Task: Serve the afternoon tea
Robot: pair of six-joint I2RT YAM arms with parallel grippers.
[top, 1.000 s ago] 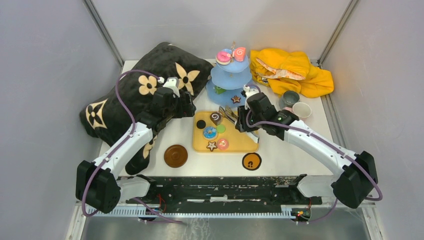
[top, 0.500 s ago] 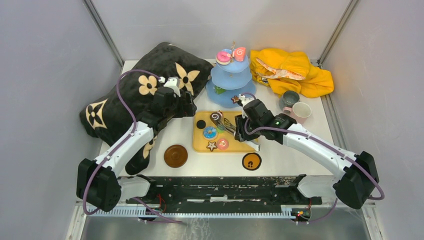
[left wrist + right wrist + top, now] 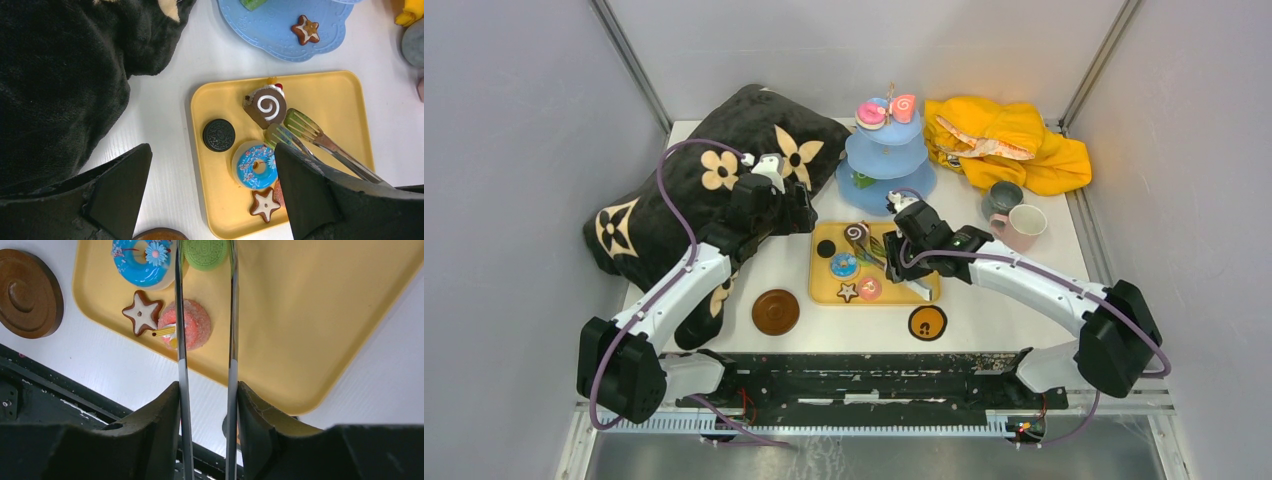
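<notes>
My right gripper (image 3: 207, 387) is shut on the metal tongs (image 3: 180, 315). Their two arms reach over the yellow tray (image 3: 914, 285), and the tips straddle a green cookie (image 3: 205, 252). On the tray lie a chocolate swirl roll (image 3: 267, 106), a black cookie (image 3: 219, 135), a blue doughnut (image 3: 256, 166), a star biscuit (image 3: 142, 313) and a pink sweet (image 3: 192, 325). The light-blue stand (image 3: 884, 155) behind carries pink swirl rolls (image 3: 871, 113) on top and a star biscuit (image 3: 306, 29) on the bottom tier. My left gripper (image 3: 212, 150) hangs open above the tray's left edge, holding nothing.
A grey mug (image 3: 1003, 196) and pink cup (image 3: 1027, 222) stand at the right, before a yellow cloth (image 3: 1009, 145). Brown coasters lie near the front edge, one plain (image 3: 776, 311), one printed (image 3: 927, 322). A black cushion (image 3: 694, 190) fills the left side.
My right arm has lowered the tongs over the tray, their tips now at the green cookie. The left arm has not moved.
</notes>
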